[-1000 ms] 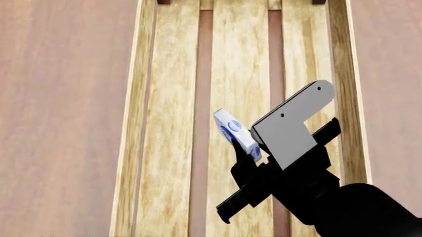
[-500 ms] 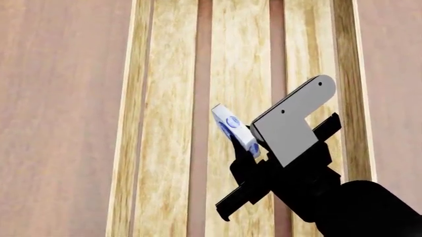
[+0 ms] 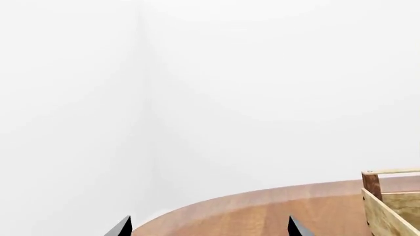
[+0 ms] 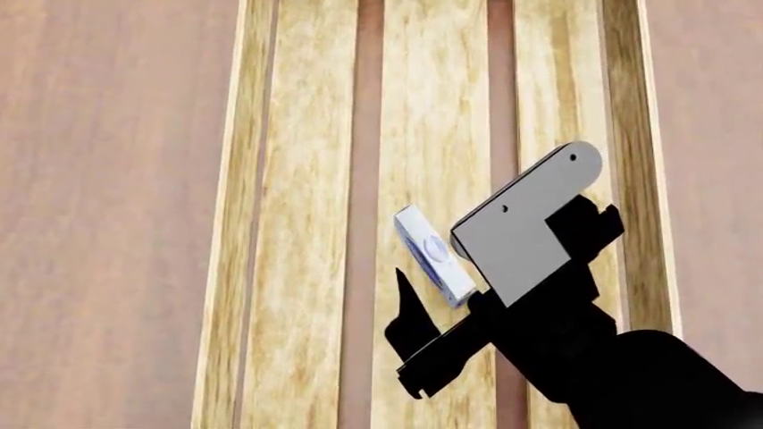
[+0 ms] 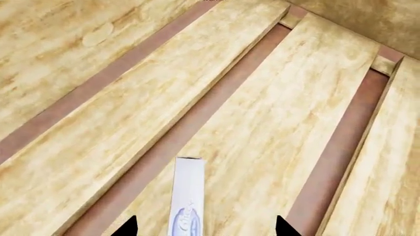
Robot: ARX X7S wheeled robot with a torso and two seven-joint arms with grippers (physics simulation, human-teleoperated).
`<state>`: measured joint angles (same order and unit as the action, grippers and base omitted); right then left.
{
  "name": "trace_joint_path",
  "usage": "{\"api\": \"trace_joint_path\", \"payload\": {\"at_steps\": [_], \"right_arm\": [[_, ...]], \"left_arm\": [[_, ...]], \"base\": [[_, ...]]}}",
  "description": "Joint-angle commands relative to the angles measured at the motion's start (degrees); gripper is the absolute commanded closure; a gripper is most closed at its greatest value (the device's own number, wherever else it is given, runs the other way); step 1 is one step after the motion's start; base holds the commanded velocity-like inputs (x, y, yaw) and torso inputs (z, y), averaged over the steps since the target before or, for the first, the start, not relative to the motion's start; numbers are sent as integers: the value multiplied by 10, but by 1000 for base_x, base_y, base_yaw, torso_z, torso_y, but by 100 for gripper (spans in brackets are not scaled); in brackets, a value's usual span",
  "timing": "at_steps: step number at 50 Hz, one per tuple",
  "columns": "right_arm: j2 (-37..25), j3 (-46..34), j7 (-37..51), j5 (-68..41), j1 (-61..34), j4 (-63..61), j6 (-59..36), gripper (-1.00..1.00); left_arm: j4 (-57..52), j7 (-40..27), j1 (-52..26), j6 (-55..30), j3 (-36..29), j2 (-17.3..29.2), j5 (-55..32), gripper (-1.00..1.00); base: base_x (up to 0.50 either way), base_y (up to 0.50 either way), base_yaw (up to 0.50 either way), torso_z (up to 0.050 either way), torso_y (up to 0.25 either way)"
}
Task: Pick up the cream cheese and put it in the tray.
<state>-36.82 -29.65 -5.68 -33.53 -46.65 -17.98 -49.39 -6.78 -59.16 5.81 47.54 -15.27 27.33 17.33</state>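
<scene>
My right pincer (image 4: 435,286), spread around the small white-silver cream cheese box (image 4: 435,255) over the light wooden slatted tray (image 4: 298,223), should withdraw straight without nudging it.

**Cheese between spread jaws over the tray**

The right gripper (image 4: 459,268) reaches in over the tray (image 4: 304,223), jaws apart. The cheese (image 4: 431,255) sits tilted on edge between them (blue logo showing), over the middle slat. Brown table (image 4: 107,214) flanks the tray on both sides.
</scene>
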Motion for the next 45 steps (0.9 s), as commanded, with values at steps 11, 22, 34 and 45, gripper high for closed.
{"api": "trace_joint_path", "payload": {"at_steps": [11,22,34,45], "right_arm": [[-41,20,29,-24,7,-110,-42,-100],[-72,39,51,-54,5,-213,-80,-100],[-131,111,79,-107,40,-310,-92,-100],[-176,209,100,-126,133,-340,-23,-100]], "left_arm": [[6,-4,-3,3,-3,2,2,-100],[2,-4,-1,0,-4,3,2,-100],[3,-4,-2,-2,-5,3,3,-100],[-6,-9,5,-5,3,9,-2,-100]], "base": [[0,0,0,0,0],[0,0,0,0,0],[0,0,0,0,0],[0,0,0,0,0]]}}
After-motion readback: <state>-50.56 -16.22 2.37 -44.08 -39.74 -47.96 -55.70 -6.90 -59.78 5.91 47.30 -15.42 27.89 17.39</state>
